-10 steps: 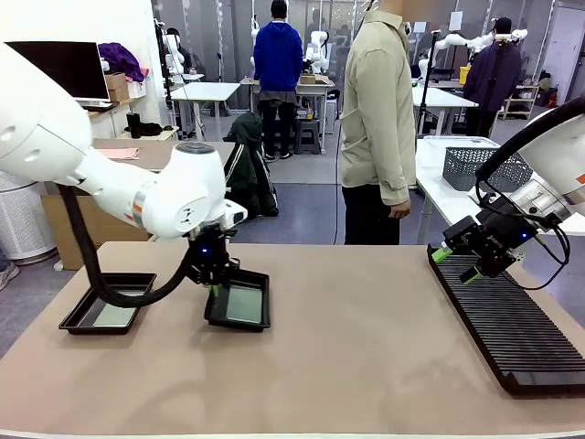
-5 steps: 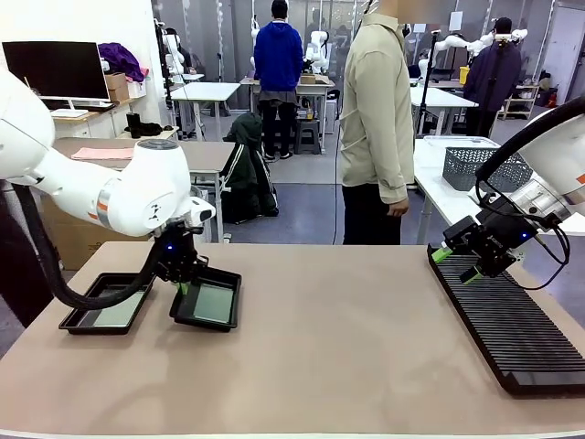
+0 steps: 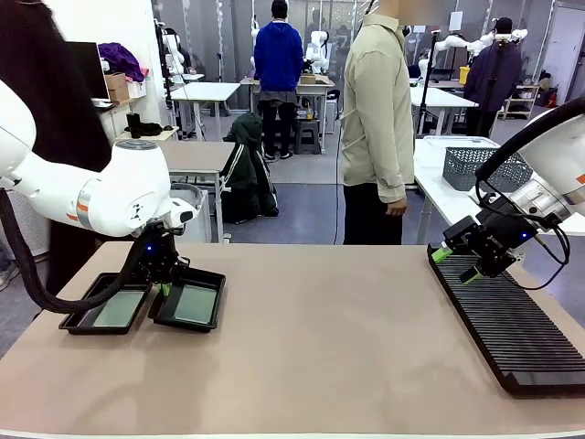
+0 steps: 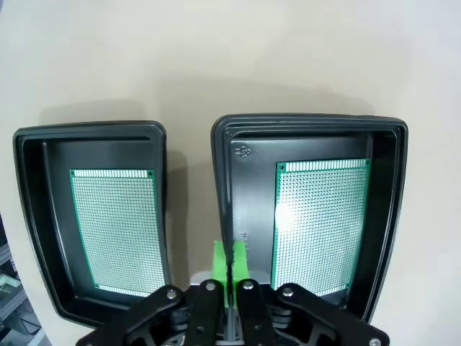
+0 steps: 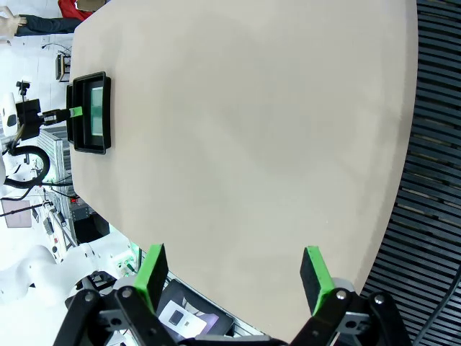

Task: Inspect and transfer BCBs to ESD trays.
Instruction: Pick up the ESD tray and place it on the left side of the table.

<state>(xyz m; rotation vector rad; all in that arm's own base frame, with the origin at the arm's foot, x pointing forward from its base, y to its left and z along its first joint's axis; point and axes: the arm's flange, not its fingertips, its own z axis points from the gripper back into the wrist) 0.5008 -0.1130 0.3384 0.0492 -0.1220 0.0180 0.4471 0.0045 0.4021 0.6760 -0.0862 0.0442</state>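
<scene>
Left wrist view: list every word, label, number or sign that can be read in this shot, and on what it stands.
No text can be read.
A small embossed mark on the floor of the right ESD tray, near its upper left corner: too small to read.
The BCBs show only hole grids, no print.

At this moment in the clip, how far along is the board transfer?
Done: each of the two ESD trays holds one BCB, the left tray with its board and the right tray with its board. In hand: the left pincer is shut on the right tray's rim. The right pincer hangs open over the slotted rack. No boards visible there, so little seems left.
</scene>
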